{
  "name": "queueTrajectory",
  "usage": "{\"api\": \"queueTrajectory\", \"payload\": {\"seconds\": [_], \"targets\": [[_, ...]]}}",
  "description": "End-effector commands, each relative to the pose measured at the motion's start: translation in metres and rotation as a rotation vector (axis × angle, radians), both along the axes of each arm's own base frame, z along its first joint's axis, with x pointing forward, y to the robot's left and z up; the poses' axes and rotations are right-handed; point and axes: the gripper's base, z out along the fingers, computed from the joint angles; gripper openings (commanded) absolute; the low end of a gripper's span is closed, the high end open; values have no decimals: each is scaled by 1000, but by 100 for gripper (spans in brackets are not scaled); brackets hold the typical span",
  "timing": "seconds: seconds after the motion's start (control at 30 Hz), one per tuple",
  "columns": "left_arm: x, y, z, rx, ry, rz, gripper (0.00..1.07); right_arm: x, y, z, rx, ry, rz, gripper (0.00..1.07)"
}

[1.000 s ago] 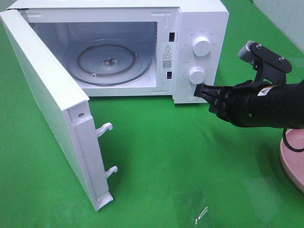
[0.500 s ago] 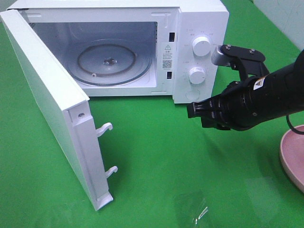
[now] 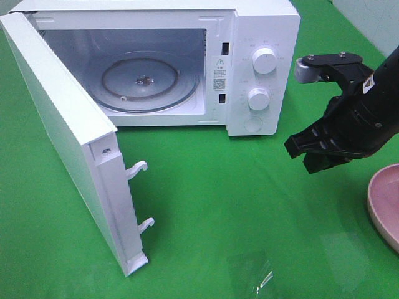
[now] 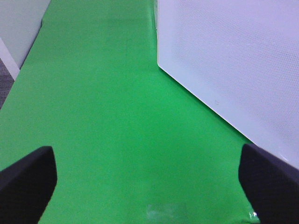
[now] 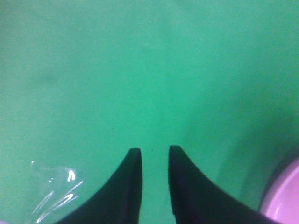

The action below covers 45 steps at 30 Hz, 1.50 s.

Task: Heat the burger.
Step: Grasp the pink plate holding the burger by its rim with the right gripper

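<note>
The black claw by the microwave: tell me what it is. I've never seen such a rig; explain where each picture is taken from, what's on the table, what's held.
That claw is the right gripper of a two-armed robot. The wide picture comes from a camera mounted high up; the other two come from cameras on the wrists, looking past the fingers. On the green cloth stands a white microwave, door swung open, glass turntable bare. A pink plate shows at the right edge, a scrap of clear wrap near the front. The right gripper's jaws are slightly apart, the left gripper's wide apart; neither holds anything. No burger is in view.
</note>
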Motion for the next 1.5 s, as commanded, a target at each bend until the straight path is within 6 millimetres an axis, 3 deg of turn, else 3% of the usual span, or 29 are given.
{"api": "queueTrajectory", "payload": {"seconds": [0.03,0.07,0.1,0.17,0.2,0.23,0.37,0.73,0.9,1.17,1.5], "targets": [[-2,0,0,2,-23,-3,98,0,-7,2,-38,16,16,34],[-2,0,0,2,-23,-3,98,0,-12,2,-64,17,20,50],[-2,0,0,2,-23,-3,98,0,-12,2,-64,17,20,50],[-2,0,0,2,-23,-3,98,1,-17,2,-103,18,46,82],[-2,0,0,2,-23,-3,98,1,-17,2,-103,18,46,82],[-2,0,0,2,-23,-3,98,0,-18,1,-123,23,63,95],[-2,0,0,2,-23,-3,98,-1,-21,0,-145,42,74,101],[-2,0,0,2,-23,-3,98,0,-66,-2,-173,136,-82,94],[-2,0,0,2,-23,-3,98,0,-72,-3,-172,145,-111,93],[-2,0,0,2,-23,-3,98,-16,-76,-30,-163,148,-125,89],[-2,0,0,2,-23,-3,98,-14,-77,-57,-174,209,-138,85]]}}
